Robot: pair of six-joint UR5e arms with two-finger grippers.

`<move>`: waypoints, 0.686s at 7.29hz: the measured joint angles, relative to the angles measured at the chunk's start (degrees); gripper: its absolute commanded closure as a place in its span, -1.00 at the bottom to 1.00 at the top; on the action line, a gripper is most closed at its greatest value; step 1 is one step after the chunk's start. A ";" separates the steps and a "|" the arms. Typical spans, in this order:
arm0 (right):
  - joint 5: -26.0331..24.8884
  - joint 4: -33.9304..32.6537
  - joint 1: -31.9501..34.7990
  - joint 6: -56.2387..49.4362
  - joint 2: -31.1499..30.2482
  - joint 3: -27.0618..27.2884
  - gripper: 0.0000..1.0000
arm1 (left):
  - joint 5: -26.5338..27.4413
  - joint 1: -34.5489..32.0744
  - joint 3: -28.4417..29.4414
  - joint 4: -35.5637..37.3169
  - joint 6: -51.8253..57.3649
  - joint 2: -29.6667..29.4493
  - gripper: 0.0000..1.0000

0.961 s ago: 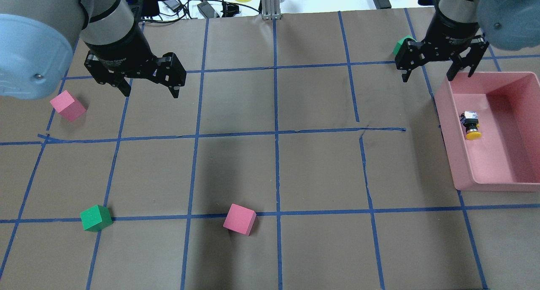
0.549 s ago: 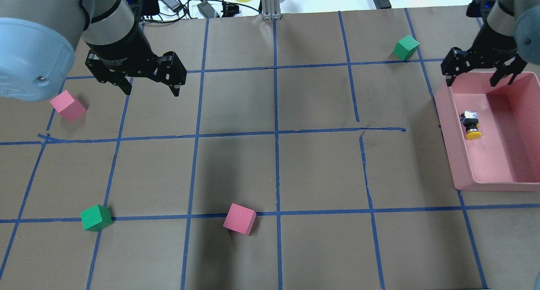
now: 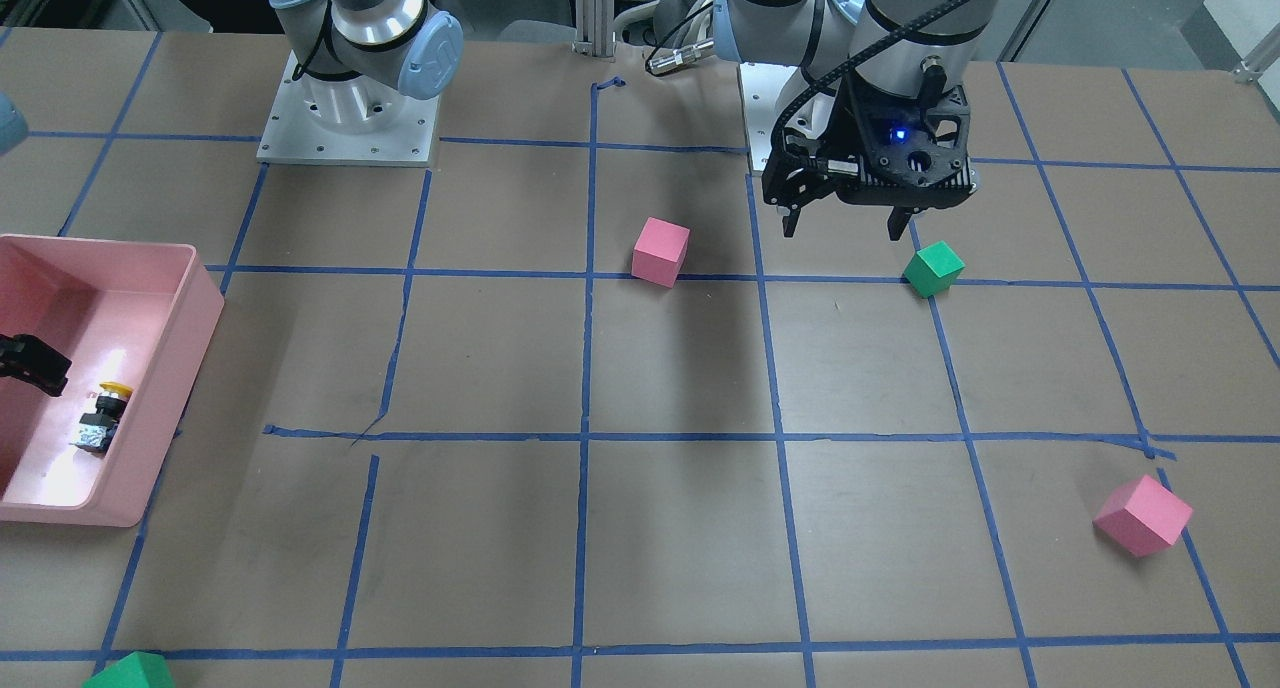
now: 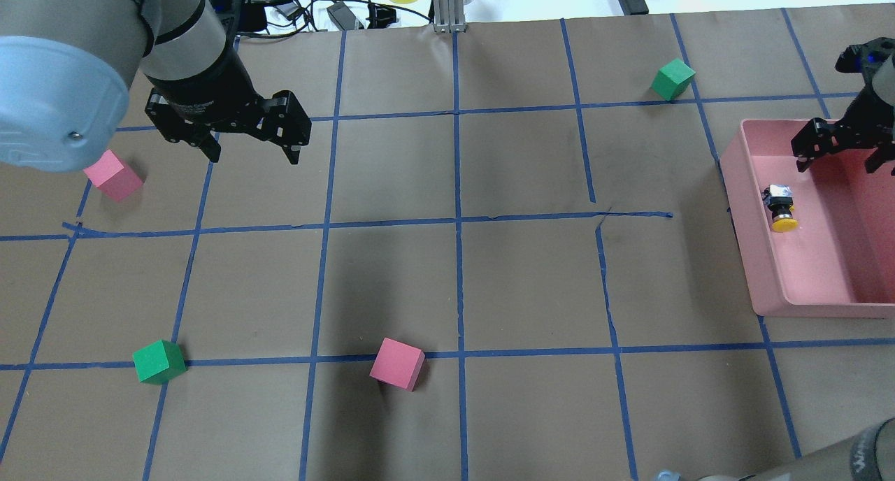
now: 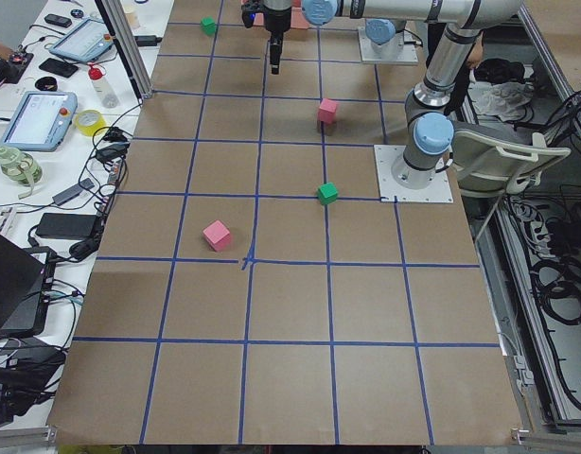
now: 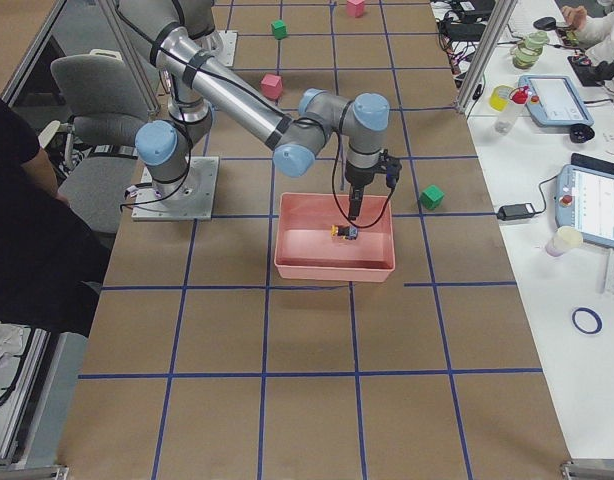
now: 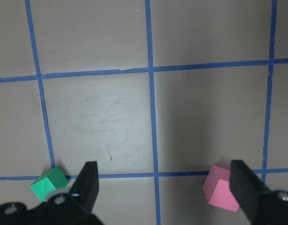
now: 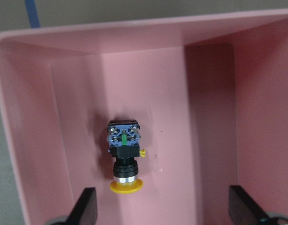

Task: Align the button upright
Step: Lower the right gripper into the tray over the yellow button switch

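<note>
The button, with yellow cap, black collar and grey block base, lies on its side in the pink bin, near the bin's left wall. Its cap points toward the robot. In the right wrist view the button lies just ahead of the fingers. My right gripper is open and empty, above the bin's far part, beyond the button. My left gripper is open and empty, above the table's far left. In the front view the button lies beside one right finger.
A pink cube lies left of the left gripper. A green cube and a pink cube lie near the front. A green cube lies beyond the bin. Cables and tape rolls lie past the far edge.
My right gripper has moved right and toward the robot, from over the table by the green cube to above the bin. It stays open. The left arm has hardly moved.
</note>
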 measured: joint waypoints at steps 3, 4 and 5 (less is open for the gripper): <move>1.70 -3.34 -1.56 -2.15 2.85 2.45 -0.99 | -0.04 0.01 -0.03 0.00 0.06 -0.01 -1.00; 2.02 -4.56 -1.59 -2.28 3.68 3.28 -1.00 | -0.04 -0.01 -0.03 0.00 0.06 -0.01 -1.00; 1.68 -6.50 -1.62 -2.40 4.82 3.93 -1.00 | -0.05 -0.02 -0.03 0.00 0.06 -0.01 -1.00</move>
